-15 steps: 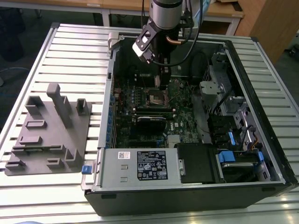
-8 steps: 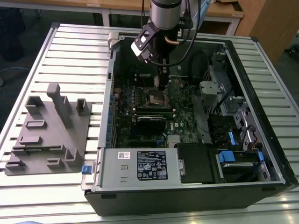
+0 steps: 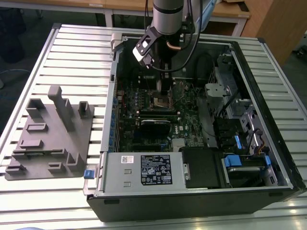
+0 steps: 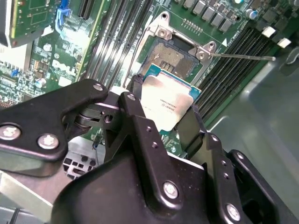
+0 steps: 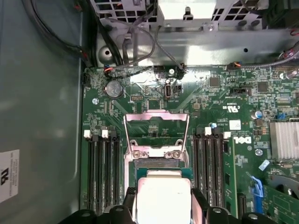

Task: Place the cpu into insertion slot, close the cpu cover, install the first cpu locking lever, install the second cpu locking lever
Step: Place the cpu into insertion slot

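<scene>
- I'm down inside the open computer case (image 3: 192, 208), with my arm (image 3: 168, 17) reaching over the green circuit board (image 3: 144, 127).
- My gripper (image 4: 164, 109) is clamped on the cpu (image 4: 166, 99) — a black finger (image 4: 137, 112) presses on each of two opposite edges. The dull silvery top is in plain sight in both wrist views.
- The cpu hangs tilted over the near edge of the insertion slot (image 4: 174, 58) and is not seated. Most of the dark socket lies bare beyond it.
- The cpu cover (image 5: 156, 115) stands open, swung back to the far side of the slot. Green board shows through its cut-out centre.
- One locking lever (image 4: 243, 57) — a thin metal rod — juts out from a corner of the slot and lies across the memory slots (image 5: 100, 172). Whether it is the first or the second lever, I cannot tell.
- Those long black memory slots run along both sides of the insertion slot.
- In the exterior view, a grey fixture plate (image 3: 53, 136) sits on the slatted table (image 3: 72, 52). It is at the exterior view's left, just beside the case and well apart from my gripper.
</scene>
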You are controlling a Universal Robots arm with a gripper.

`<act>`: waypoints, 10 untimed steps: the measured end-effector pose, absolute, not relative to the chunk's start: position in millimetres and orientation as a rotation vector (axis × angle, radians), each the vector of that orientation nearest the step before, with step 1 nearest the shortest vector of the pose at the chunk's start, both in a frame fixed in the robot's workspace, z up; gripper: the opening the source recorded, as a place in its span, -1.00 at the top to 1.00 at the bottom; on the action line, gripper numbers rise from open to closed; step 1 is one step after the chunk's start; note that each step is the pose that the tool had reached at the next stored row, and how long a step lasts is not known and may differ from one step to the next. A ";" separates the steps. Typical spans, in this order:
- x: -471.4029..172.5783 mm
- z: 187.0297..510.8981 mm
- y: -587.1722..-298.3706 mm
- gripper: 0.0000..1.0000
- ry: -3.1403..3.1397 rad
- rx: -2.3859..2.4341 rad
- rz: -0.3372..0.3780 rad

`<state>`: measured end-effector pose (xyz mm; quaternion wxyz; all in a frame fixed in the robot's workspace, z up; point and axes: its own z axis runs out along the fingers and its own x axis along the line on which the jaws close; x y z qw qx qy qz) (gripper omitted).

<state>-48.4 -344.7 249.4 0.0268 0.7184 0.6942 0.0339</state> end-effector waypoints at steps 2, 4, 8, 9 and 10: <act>-48.6 247.0 -344.7 -0.08 2.145 2.220 0.106; -48.6 246.6 -344.8 -0.08 2.145 2.220 0.105; -49.6 245.9 -343.6 -0.08 2.145 2.220 0.106; -49.9 245.5 -343.3 -0.08 2.145 2.220 0.106; -49.9 244.8 -343.1 -0.08 2.145 2.220 0.106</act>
